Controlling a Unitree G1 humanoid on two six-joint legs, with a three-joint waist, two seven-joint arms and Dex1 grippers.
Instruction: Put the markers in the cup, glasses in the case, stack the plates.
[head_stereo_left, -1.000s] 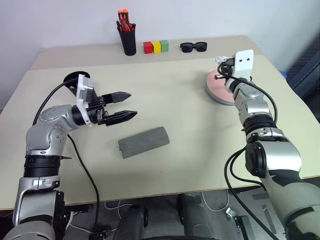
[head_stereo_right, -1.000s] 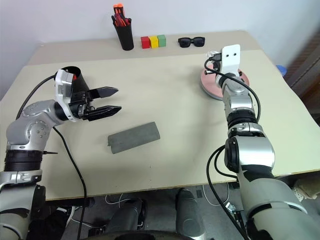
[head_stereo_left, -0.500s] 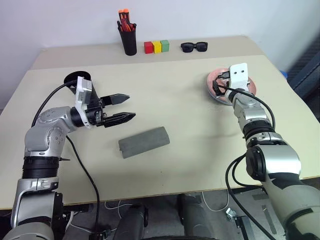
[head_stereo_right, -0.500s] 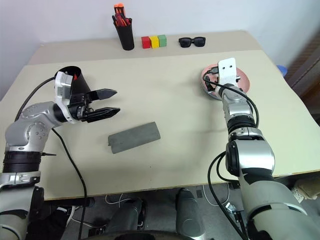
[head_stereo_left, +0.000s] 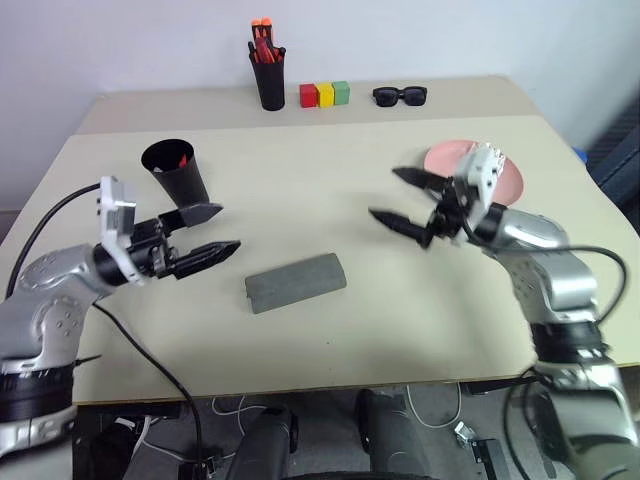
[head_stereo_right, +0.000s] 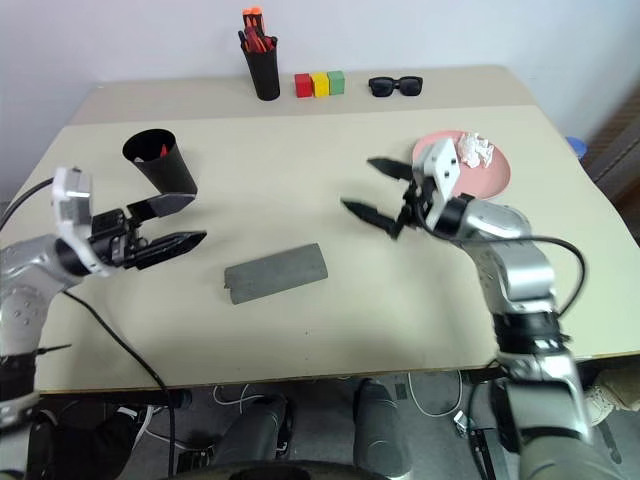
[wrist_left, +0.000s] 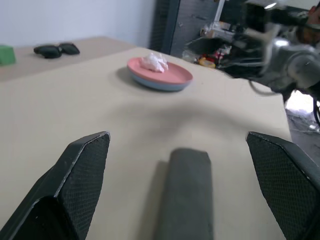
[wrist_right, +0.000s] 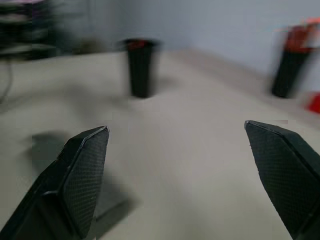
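Both end effectors hang spread and empty over the surface (head_stereo_left: 330, 180): the left end effector (head_stereo_left: 205, 233) near the black cup (head_stereo_left: 178, 172), the right end effector (head_stereo_left: 405, 200) beside the 2 stacked plates (head_stereo_left: 520, 180) at right. The closed grey case (head_stereo_left: 296, 282) lies between them, nearer.
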